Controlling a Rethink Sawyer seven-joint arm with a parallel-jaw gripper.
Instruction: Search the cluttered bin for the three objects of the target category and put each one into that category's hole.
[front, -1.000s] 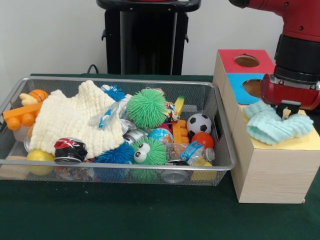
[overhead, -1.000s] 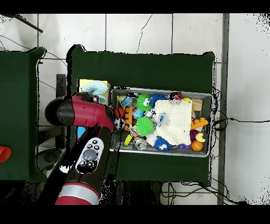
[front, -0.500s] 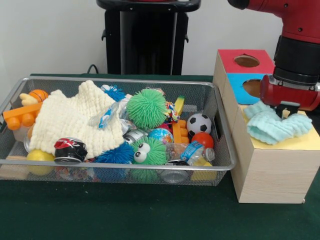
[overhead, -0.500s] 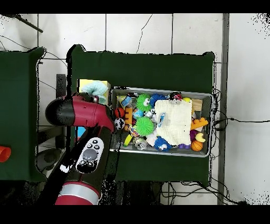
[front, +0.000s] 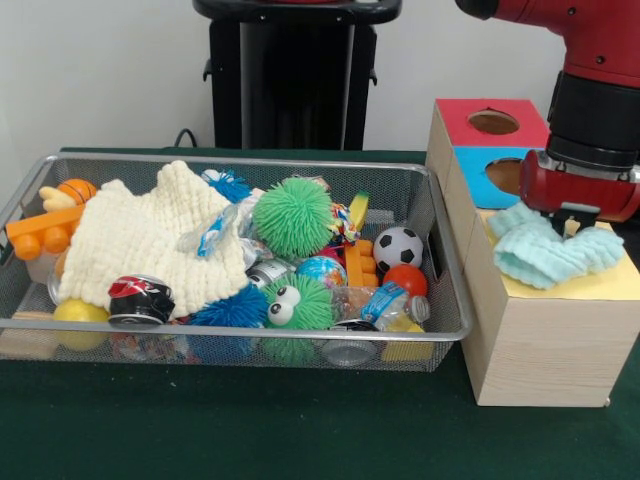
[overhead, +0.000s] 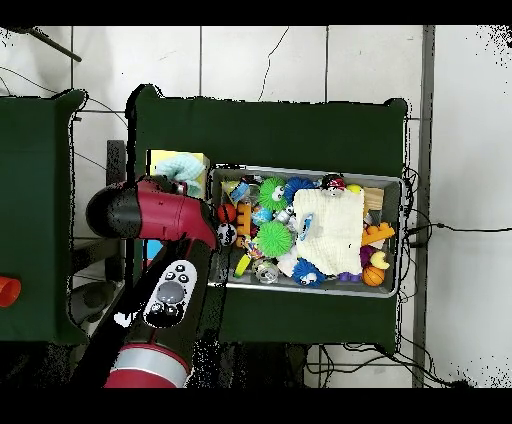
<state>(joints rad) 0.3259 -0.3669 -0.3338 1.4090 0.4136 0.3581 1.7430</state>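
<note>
Item: pale mint-green folded cloth (front: 553, 250), lying bunched on the yellow top panel of the light wooden sorting box (front: 545, 345), right of the bin. Whether it covers a hole in that panel cannot be told; none shows.

Tool (front: 573, 222): at the end of the red and black arm (front: 598, 110), directly over the mint cloth and touching or nearly touching it. Only one pale tip shows below the red wrist; how far it is parted, and whether it has hold of the cloth, cannot be told.

Risks, as judged:
- Cloth sits heaped on the panel, not down in it; if let go here it may stay on top or slide off the box's right or near edge onto the green table (front: 300, 430).
- A fold could cling to the tool on lifting and be dragged away.
- The bulky wrist hides the panel from the front, so alignment is hard to confirm.

Other holdings: red top panel with round hole (front: 493, 122) at the far end of the box; blue panel with hole (front: 506, 176) next to it, partly behind the arm.

Silver wire-mesh bin (front: 440, 215), left of the box: large cream knitted cloth (front: 150, 240) draped over the left half, likely a further target, covering whatever lies below; green spiky rubber ball (front: 292, 218); green spiky ball with eyes (front: 295, 303); small soccer ball (front: 398, 247); crushed black and red can (front: 139, 298); orange plastic toy (front: 45, 228).
</note>
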